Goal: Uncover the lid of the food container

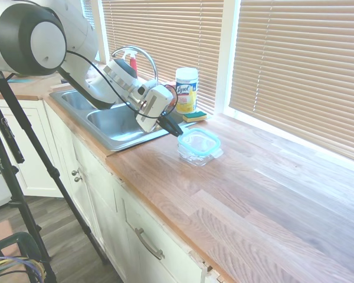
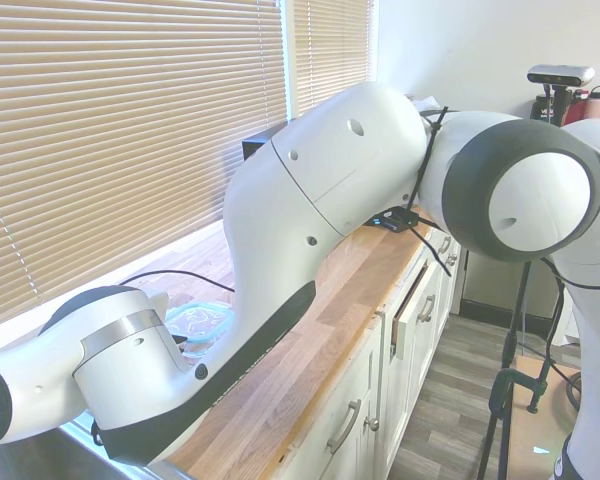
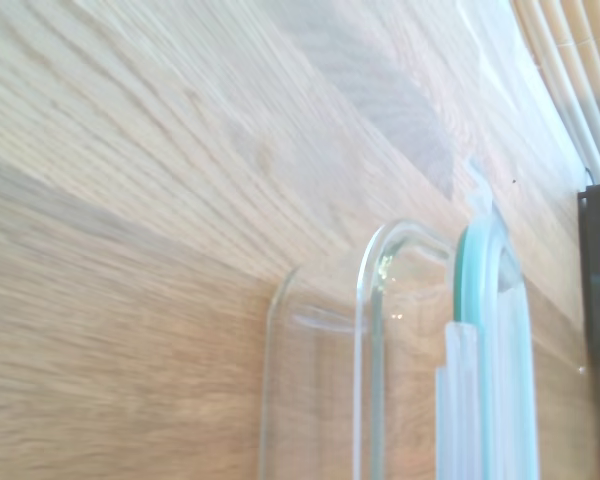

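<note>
Reaching in from the sink side, arm angled low toward the food container (image 1: 196, 154) on the wooden surface (image 1: 265, 200). Lid (image 1: 199, 141) with teal rim held just above the clear glass dish, slightly skewed. Gripper (image 1: 176, 130) at the lid's near-left edge, dark fingers (image 1: 170, 127) closed on the rim. Blocked in the second exterior view by the arm's bulk; most of the lid (image 2: 202, 320) visible past the forearm there. Wrist view: glass wall of the container (image 3: 375, 350) and teal lid rim (image 3: 477, 350) seen edge-on, close, against wood grain. Lysol canister (image 1: 186, 89) upright behind the container near the window, yellow-green sponge (image 1: 194, 116) just in front of it, both apart from the dish. Steel sink (image 1: 115, 127) beside the surface, faucet (image 1: 143, 59) arching over it.
</note>
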Controlling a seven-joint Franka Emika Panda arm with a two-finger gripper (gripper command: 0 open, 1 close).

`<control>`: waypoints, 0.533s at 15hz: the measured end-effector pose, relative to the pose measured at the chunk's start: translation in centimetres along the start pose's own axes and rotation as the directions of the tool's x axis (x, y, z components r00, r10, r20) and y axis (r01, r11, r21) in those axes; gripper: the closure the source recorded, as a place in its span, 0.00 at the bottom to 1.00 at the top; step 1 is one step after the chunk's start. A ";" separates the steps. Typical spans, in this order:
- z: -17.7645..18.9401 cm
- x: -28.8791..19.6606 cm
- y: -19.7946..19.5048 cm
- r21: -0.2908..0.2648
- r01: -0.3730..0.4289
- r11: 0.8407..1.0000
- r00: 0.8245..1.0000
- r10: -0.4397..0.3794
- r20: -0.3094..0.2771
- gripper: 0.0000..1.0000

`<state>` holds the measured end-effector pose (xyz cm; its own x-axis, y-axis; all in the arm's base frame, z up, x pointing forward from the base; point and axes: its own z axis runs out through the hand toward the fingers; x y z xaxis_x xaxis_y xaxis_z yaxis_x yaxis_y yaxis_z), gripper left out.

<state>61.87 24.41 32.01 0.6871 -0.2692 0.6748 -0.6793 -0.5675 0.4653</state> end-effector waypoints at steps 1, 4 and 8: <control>-0.2 0.7 0.5 0.014 -0.021 1.000 1.000 0.020 0.021 1.00; -0.7 3.6 2.3 0.040 -0.088 0.995 0.995 0.085 0.057 1.00; 0.1 7.6 4.9 0.040 -0.190 0.981 0.979 0.186 0.085 1.00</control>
<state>63.76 19.55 39.34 0.5679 -0.4354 0.6985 -0.7866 -0.5369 0.3049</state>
